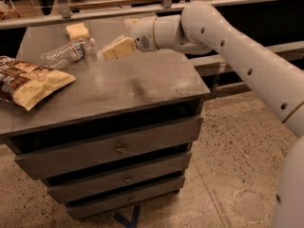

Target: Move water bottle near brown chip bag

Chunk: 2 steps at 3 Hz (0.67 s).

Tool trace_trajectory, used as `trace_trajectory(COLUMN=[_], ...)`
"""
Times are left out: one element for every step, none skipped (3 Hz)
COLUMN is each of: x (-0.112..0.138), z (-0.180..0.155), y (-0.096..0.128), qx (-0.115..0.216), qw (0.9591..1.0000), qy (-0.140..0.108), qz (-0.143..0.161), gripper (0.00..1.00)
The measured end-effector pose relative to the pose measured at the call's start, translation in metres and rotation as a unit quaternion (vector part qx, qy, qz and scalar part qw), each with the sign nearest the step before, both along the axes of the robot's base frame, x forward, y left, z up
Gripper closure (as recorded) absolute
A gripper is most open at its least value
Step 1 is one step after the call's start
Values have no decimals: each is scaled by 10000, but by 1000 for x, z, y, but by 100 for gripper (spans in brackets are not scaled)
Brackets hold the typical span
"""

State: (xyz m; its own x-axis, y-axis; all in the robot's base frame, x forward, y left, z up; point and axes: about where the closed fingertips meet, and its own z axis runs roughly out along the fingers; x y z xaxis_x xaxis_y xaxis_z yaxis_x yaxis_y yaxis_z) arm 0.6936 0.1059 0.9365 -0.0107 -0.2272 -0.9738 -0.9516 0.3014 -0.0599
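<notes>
The water bottle (66, 52) lies on its side at the back left of the grey cabinet top (142, 84), its white cap pointing right. The brown chip bag (28, 82) lies at the left edge with its cream-yellow end towards the middle, a short way in front of the bottle. My gripper (114, 49), cream-coloured at the end of the white arm, hovers just right of the bottle's cap, apart from it and holding nothing.
A small yellow sponge-like block (77, 31) sits behind the bottle near the back edge. The cabinet has three drawers (118, 148) below its top. A metal rail (118, 11) runs behind it. Speckled floor (237, 165) lies to the right.
</notes>
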Motion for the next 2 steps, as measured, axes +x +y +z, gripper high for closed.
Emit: trace_trajectory(x=[5,4], z=[5,6], y=[-30,-26], qx=[-494,-497], qw=[9968,9968], qy=[-373,-391], qz=[-510,-490], gripper=[0,0])
